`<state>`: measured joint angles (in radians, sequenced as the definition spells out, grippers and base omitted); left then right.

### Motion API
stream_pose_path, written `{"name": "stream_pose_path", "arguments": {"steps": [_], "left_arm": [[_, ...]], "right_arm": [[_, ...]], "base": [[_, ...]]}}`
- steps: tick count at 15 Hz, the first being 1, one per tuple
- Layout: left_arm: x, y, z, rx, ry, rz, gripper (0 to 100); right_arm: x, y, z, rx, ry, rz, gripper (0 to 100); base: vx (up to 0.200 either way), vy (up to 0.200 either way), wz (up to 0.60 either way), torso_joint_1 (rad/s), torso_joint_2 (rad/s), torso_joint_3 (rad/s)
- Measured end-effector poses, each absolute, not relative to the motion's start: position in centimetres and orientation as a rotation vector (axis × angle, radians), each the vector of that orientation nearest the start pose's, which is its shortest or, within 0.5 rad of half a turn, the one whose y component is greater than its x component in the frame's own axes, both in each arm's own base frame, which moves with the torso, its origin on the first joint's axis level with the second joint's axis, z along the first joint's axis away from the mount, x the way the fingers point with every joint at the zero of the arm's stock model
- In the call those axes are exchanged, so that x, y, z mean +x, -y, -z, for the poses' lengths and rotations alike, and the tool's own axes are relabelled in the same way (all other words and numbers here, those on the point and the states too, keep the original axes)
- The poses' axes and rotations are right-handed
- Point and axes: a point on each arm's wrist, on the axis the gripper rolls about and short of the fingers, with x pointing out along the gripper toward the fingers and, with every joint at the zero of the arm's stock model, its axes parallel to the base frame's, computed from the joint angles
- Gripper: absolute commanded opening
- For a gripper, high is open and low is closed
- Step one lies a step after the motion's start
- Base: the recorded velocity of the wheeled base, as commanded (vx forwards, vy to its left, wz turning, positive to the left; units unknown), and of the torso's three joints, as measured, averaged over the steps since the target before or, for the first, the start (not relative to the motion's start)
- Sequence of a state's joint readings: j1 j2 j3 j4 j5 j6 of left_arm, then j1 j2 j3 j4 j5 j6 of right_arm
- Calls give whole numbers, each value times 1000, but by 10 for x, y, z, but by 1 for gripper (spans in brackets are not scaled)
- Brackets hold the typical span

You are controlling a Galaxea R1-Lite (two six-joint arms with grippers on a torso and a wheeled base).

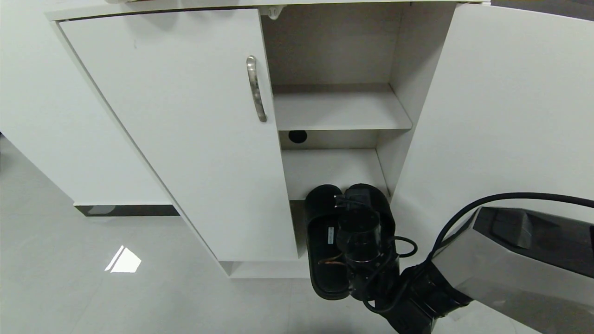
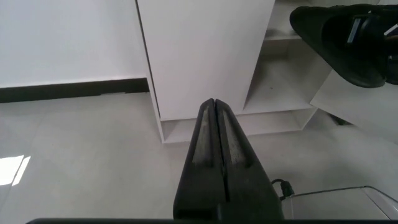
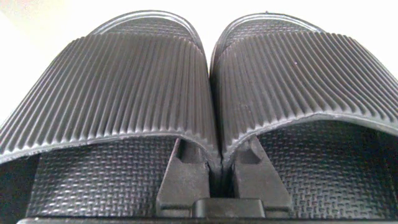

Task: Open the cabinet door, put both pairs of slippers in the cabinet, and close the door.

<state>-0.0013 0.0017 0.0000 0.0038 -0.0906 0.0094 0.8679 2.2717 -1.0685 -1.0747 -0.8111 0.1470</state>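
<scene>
Right fingers (image 3: 181, 180) pinched on the inner strap edges of the black slippers (image 3: 149, 93), pair held side by side. I see the right gripper (image 1: 347, 202) holding them toes-first at the mouth of the cabinet (image 1: 399, 51), by the lower shelf (image 1: 332, 169). Right door (image 1: 501, 116) stands open, left door (image 1: 185, 139) shut. Left gripper (image 2: 214, 109) has fingers pressed together, holding nothing, above the floor (image 2: 81, 155) before the cabinet.

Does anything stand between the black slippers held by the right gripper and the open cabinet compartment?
Nothing visible does. The right door is swung aside, and the slippers, pinched in the right gripper, hang directly before the lower shelf, toes at its front edge.
</scene>
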Motion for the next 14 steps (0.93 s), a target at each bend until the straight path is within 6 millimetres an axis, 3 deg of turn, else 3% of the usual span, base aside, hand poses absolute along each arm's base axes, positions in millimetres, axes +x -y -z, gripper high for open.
{"name": "stream_pose_path", "arguments": {"steps": [2, 8, 12, 14], "left_arm": [[-23, 2, -75, 9, -5, 92, 0], [-23, 2, -75, 7, -5, 82, 0], [-23, 2, -75, 11, -4, 81, 0], [-23, 2, -75, 10, -5, 83, 0]], "right_arm": [[286, -310, -79, 56, -89, -52, 0], [297, -310, -68, 27, -85, -40, 0], [304, -316, -73, 13, -61, -50, 0], [309, -322, -76, 6, -53, -53, 0]], "base": [[0, 0, 0, 0, 0, 0], [200, 0, 0, 2, 1, 0], [200, 0, 0, 0, 1, 2], [0, 0, 0, 0, 0, 0]]}}
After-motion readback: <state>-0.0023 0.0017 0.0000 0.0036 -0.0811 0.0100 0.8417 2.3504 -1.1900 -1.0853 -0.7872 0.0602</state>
